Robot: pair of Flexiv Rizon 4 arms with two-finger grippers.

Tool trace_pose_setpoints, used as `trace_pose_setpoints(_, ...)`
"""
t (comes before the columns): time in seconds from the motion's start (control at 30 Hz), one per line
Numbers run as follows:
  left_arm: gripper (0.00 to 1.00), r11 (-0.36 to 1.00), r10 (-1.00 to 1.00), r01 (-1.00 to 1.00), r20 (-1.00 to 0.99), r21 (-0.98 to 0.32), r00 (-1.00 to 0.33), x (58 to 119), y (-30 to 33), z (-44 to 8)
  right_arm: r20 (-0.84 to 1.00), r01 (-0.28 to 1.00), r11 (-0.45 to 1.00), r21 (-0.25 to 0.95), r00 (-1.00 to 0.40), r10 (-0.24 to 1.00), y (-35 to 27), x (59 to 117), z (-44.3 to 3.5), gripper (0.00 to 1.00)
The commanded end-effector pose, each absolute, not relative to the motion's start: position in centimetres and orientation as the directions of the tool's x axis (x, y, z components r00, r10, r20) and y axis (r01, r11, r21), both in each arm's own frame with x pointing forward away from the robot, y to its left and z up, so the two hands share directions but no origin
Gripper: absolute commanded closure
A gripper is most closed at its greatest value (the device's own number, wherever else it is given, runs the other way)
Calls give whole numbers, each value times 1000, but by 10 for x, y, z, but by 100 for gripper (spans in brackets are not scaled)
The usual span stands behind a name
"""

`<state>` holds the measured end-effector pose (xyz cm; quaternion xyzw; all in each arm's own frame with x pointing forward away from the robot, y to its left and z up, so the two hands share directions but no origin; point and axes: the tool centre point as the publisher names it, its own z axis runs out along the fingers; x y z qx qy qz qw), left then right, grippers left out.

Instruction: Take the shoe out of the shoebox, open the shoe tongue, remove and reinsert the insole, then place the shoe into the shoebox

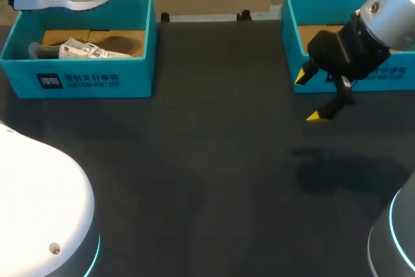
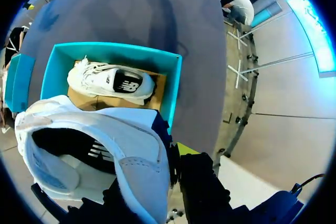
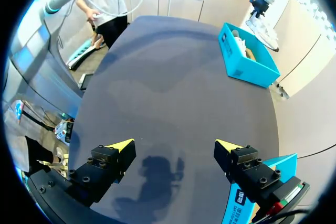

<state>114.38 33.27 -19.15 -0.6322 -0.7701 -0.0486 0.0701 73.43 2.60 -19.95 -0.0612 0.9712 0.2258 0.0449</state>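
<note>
- Fingers [image 2: 202,187] of our left gripper [image 2: 165,169] are clamped on the heel wall of a pale grey-and-white shoe [image 2: 105,156]. We see one yellow tip outside the heel. The other is hidden by the shoe.
- From the head view, the shoe hangs in the air with its sole down, above the far rim of the left shoebox [image 1: 97,82] and clear of it.
- Inside the left shoebox, a second shoe [image 1: 81,50] sits upright on the brown cardboard [image 1: 123,40] floor.
- Our right gripper [image 1: 308,96] hovers over the dark table [image 1: 207,180], just in front of the right shoebox [image 1: 292,30]. Its fingers are spread wide and hold nothing.
- In the right wrist view we see only table surface between the two yellow tips. A turquoise corner of the right shoebox sits just beside one finger.
- Well to the left of our right gripper, across the table, stands the left shoebox, with the held shoe above it.
</note>
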Motion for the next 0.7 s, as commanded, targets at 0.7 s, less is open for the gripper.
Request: trace_pose_setpoints(0.7,100,201,966,980,167,3,-199,1148,328,-203,-114,-138,891,431,-989,-98,27,735,-201,0)
